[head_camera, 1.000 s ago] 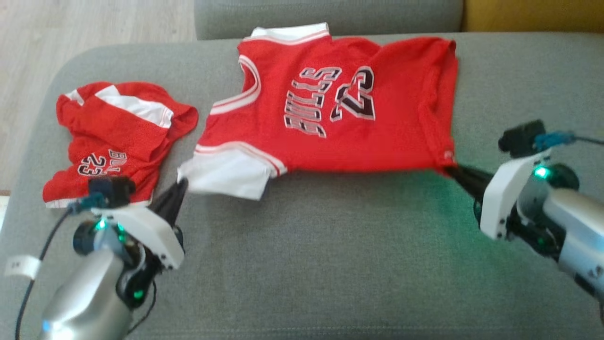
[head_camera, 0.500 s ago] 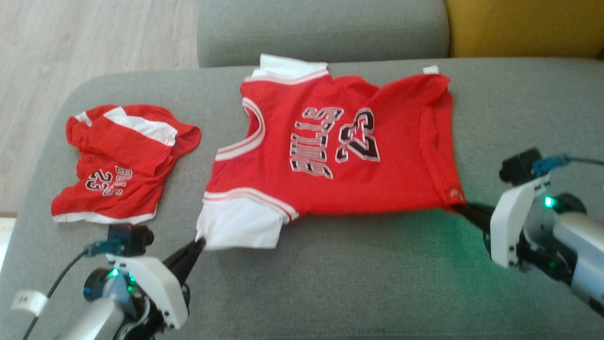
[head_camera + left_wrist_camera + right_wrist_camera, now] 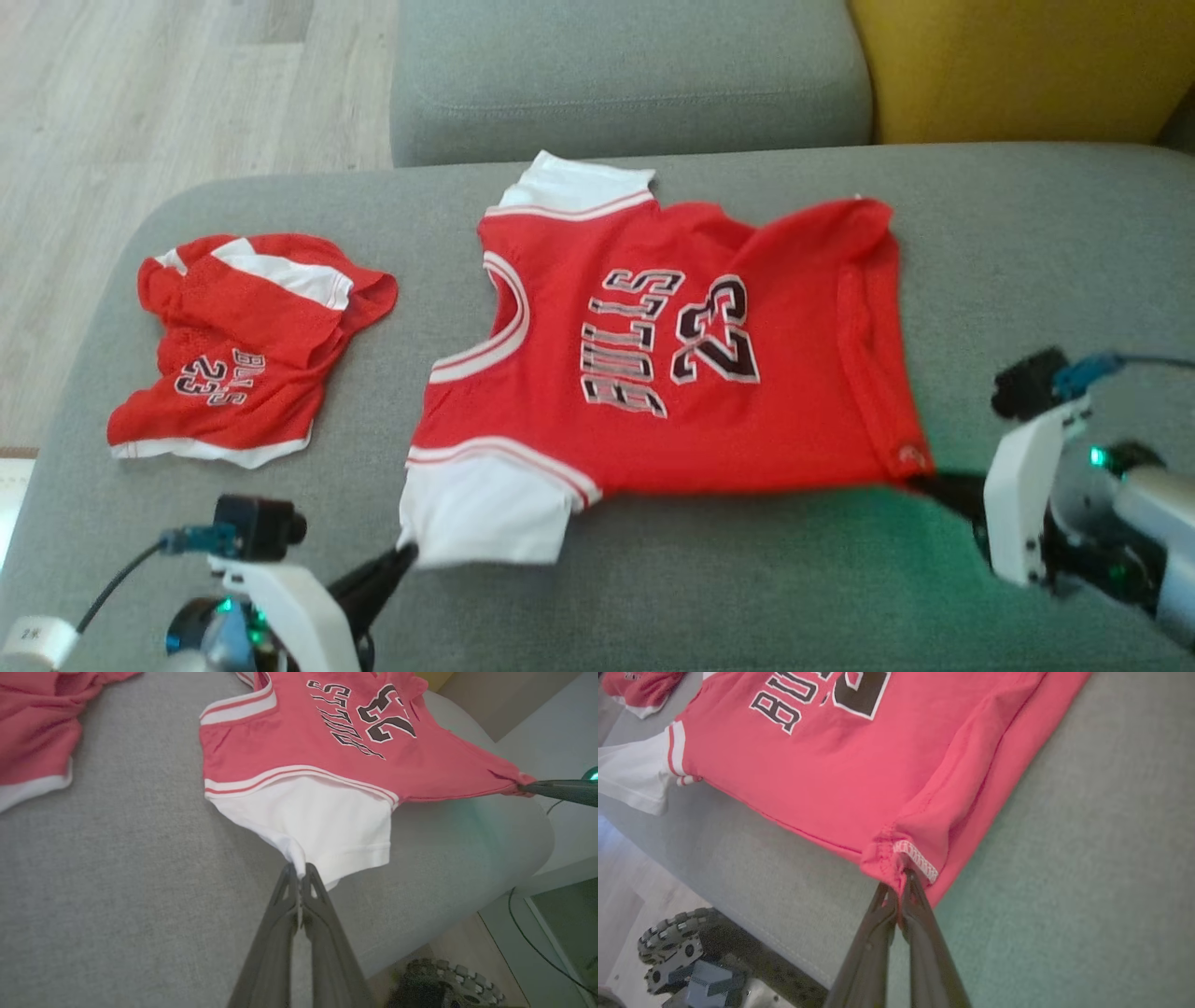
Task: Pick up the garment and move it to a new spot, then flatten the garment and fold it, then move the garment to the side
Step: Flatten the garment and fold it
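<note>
Compared with the earlier head view, the whole picture has slid downward with the camera. The red jersey (image 3: 672,373) has also come closer to the bottom of the frame. Its lower edge was once level with the middle of the red shorts (image 3: 233,345) and now lies below their white hem.

The jersey is spread face up across the centre of the grey sofa seat (image 3: 747,588), with its neckline toward the left of the frame. It shows "BULLS 23" in black letters outlined in white.

At the lower left, the left end effector (image 3: 403,553) has its dark fingers pressed together on the corner of the white sleeve (image 3: 485,509). The left wrist view shows white cloth pinched between the tips. At the lower right, the right end effector (image 3: 920,481) is clamped on the red hem corner. The right wrist view shows bunched red fabric with white stitching caught between its fingers. The jersey edge between the two grips is drawn straight.

The shorts lie crumpled at the left of the frame, apart from the jersey. A grey back cushion (image 3: 625,75) and a yellow cushion (image 3: 1008,65) run along the top, with wooden floor (image 3: 140,93) at the upper left.
</note>
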Available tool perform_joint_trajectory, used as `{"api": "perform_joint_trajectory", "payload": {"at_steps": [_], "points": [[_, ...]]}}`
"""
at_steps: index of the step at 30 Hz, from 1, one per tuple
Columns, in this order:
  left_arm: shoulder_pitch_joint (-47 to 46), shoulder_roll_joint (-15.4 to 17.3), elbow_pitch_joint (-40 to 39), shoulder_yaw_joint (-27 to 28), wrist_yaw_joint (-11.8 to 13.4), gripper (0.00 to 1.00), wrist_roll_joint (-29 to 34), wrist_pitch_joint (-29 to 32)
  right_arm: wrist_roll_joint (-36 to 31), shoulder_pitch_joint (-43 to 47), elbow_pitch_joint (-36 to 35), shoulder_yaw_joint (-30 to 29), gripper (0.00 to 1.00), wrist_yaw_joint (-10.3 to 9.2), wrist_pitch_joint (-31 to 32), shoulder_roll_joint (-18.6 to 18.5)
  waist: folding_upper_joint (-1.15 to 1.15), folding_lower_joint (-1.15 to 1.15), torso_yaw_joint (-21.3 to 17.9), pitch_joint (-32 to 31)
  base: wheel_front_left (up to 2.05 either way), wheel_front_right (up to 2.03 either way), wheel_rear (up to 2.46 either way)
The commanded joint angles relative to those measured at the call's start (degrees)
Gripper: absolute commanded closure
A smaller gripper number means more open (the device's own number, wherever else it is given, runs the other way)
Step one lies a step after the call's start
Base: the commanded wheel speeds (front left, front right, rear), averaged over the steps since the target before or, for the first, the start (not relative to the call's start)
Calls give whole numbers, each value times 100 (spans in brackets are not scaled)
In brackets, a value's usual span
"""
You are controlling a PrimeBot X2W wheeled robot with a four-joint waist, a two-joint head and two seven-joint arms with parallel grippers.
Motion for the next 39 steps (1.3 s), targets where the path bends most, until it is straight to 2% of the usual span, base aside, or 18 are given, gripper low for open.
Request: {"api": "perform_joint_trajectory", "payload": {"at_steps": [1, 9, 19, 24, 31, 39], "points": [[-190, 262, -234, 277, 36, 100, -62, 26, 67, 115, -90, -65, 100, -5, 54, -267, 0, 0, -2, -23, 0, 0, 0], [-143, 471, -772, 352, 276, 100, -3, 131, 204, 139, -226, -71, 100, -5, 144, -431, 0, 0, -43, 36, 0, 0, 0], [-1077, 441, -749, 584, 431, 100, 266, 109, 216, -508, -49, -212, 100, -5, 104, -193, 0, 0, -182, 515, 0, 0, 0], [-1716, 348, -456, 544, 396, 100, 485, 190, 179, -861, 172, -269, 100, -5, 154, -50, 0, 0, -218, 815, 0, 0, 0], [-2806, -37, 518, 353, 276, 100, 840, 224, 28, -1354, 681, -259, 100, -5, 207, 253, 0, 0, -284, 1281, 0, 0, 0], [-3493, -419, 1654, 107, 75, 100, 1149, -123, -134, -1635, 999, -199, 100, -5, 85, 559, 0, 0, -380, 1588, 0, 0, 0]]}}
